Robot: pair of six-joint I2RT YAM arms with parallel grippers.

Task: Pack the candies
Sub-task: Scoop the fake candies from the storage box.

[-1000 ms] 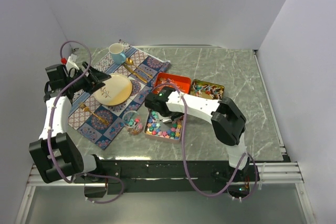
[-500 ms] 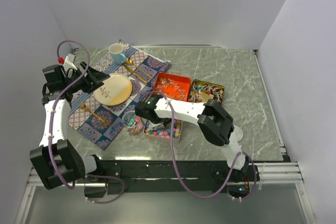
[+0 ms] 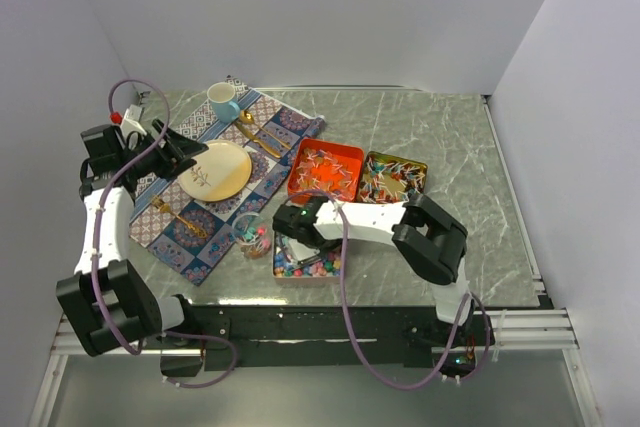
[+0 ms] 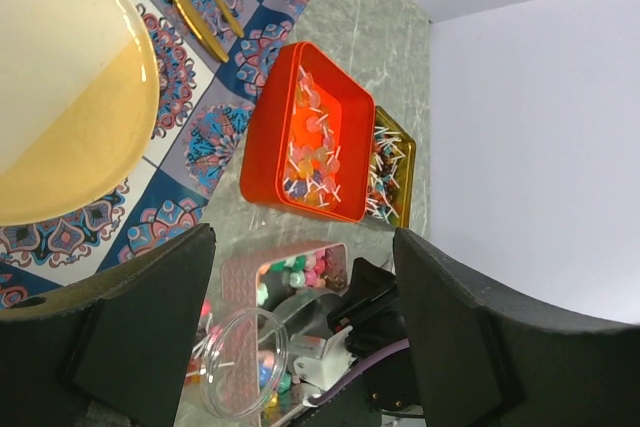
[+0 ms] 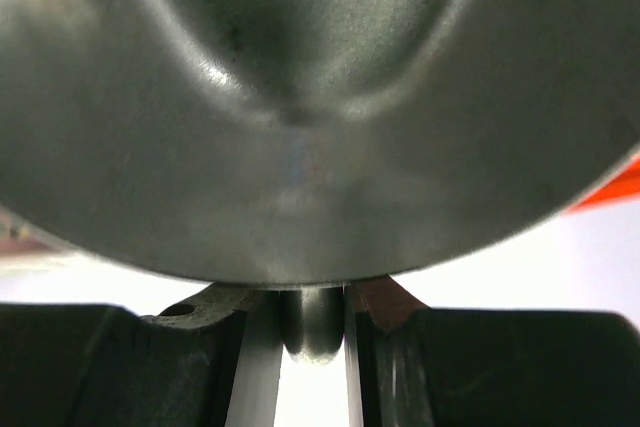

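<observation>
The right claw (image 5: 312, 332) is clenched on a silver metal scoop (image 5: 300, 97), low over pastel star candies (image 4: 300, 269) in the pink rectangular tin (image 4: 250, 272). The left claw (image 3: 188, 154) hangs released. Scooping seems in hand; next, lift level and tip into the clear round cup (image 3: 252, 237).

A table (image 3: 450, 137) with a grey-green marble top, veined white, sits boxed in by 3 plain white walls: back wall (image 3: 320, 17), left wall (image 3: 40, 57), right wall (image 3: 590, 117). A black rail (image 3: 270, 325) runs along its near edge. Light is soft and even, with faint shadows
</observation>
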